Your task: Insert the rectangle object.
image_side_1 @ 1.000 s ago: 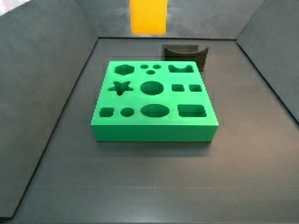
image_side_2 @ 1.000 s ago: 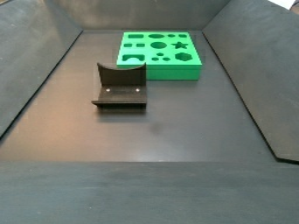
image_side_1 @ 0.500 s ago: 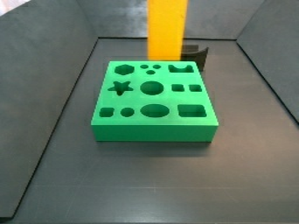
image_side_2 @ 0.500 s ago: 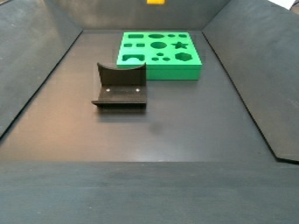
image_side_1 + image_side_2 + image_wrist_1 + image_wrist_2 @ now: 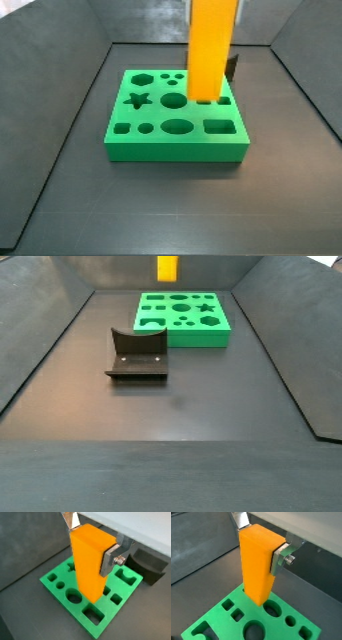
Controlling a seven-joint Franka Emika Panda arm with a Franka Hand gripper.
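Observation:
The rectangle object (image 5: 89, 567), a tall smooth orange-yellow bar, hangs upright in my gripper (image 5: 91, 541), which is shut on its upper end. Both wrist views show a silver finger (image 5: 280, 558) on each side of the bar (image 5: 256, 564). The bar's lower end floats above the green board (image 5: 59, 581) with its shaped holes (image 5: 218, 620), apart from it. In a side view the bar (image 5: 211, 50) comes down from the top edge in front of the board (image 5: 174, 146). In the other, only its tip (image 5: 167, 267) shows beyond the board (image 5: 201, 339). The gripper is above both side views, but for its fingertips at the top edge of the first.
The dark fixture (image 5: 136, 356) stands on the floor beside the board, nearer that camera. It shows behind the bar in a side view (image 5: 233, 66) and in a wrist view (image 5: 150, 565). Sloping dark walls enclose the floor.
The bar has come down further into a side view, from a short stub at the top edge to hanging low over the board.

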